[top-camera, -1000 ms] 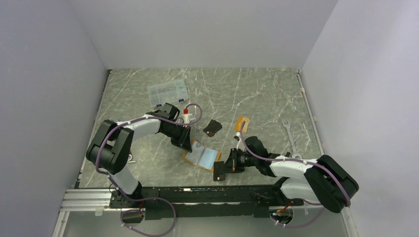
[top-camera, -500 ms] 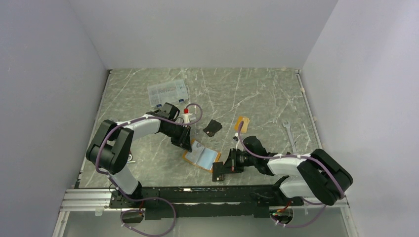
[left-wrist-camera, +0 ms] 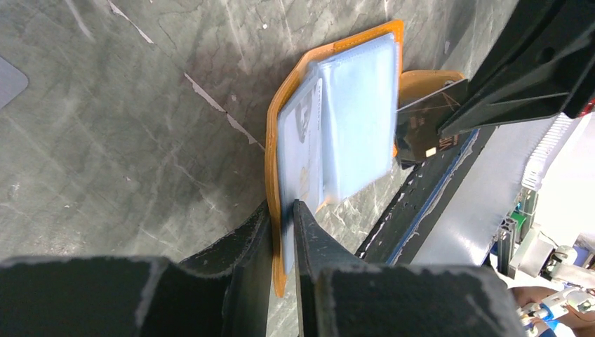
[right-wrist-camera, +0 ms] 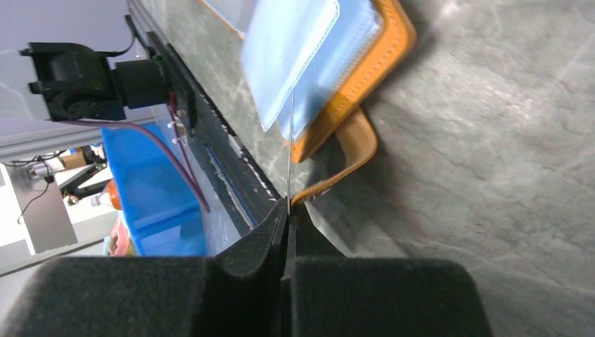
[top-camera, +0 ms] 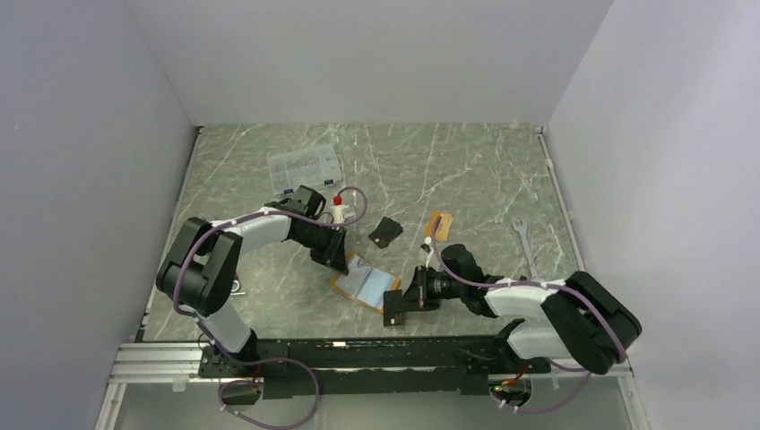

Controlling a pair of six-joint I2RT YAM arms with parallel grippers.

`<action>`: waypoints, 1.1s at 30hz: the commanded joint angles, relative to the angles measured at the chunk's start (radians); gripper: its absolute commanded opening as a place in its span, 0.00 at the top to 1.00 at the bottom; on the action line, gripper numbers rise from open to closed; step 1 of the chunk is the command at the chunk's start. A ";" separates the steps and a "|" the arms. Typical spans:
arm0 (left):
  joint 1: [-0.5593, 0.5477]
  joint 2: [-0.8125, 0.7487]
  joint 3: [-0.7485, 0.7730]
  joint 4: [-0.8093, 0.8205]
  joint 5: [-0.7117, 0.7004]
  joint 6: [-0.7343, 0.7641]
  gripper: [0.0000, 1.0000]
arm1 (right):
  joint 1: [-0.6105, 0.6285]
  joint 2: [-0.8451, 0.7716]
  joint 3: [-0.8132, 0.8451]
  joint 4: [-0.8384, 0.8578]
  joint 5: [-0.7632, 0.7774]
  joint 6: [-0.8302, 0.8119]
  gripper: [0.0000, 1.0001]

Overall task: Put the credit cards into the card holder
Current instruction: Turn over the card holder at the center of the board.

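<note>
Nudged slightly left, right claw [right-wrist-camera: 289, 210] clamps a black card [left-wrist-camera: 428, 130] with its broad face up at lower centre, pointing at the open wallet [top-camera: 366, 282], whose long axis runs upper-left to lower-right. Left claw [left-wrist-camera: 282, 225] pinches the wallet's upper-left edge.

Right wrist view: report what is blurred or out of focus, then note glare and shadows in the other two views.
Right wrist view: the right gripper is a soft dark blur at the bottom, the card holder looks smeared. Left wrist view: the black card glints, the far right is washed out white. Top external view: even light, faint shadows on the table.
</note>
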 commanded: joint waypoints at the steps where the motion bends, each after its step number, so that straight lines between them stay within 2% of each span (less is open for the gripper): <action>1: -0.002 -0.016 0.025 -0.013 0.029 0.024 0.80 | -0.007 -0.099 0.013 0.013 0.022 -0.025 1.00; 4: -0.003 -0.015 0.026 -0.015 0.031 0.025 0.80 | -0.013 -0.132 0.009 -0.005 0.022 -0.030 1.00; 12: -0.003 -0.024 0.026 -0.014 0.032 0.023 0.79 | -0.020 -0.043 0.039 0.056 -0.001 -0.024 1.00; 17: -0.001 -0.030 0.028 -0.011 0.049 0.020 0.69 | -0.020 0.022 0.098 0.137 -0.022 -0.011 1.00; 23: 0.043 -0.006 0.034 -0.010 0.138 0.007 0.59 | -0.014 0.105 0.152 0.238 -0.041 0.019 1.00; 28: 0.093 -0.001 0.033 -0.004 0.207 0.004 0.57 | 0.000 0.197 0.174 0.306 -0.056 0.043 1.00; 33: 0.095 -0.006 0.036 -0.008 0.221 0.011 0.58 | 0.002 0.246 0.179 0.347 -0.058 0.053 1.00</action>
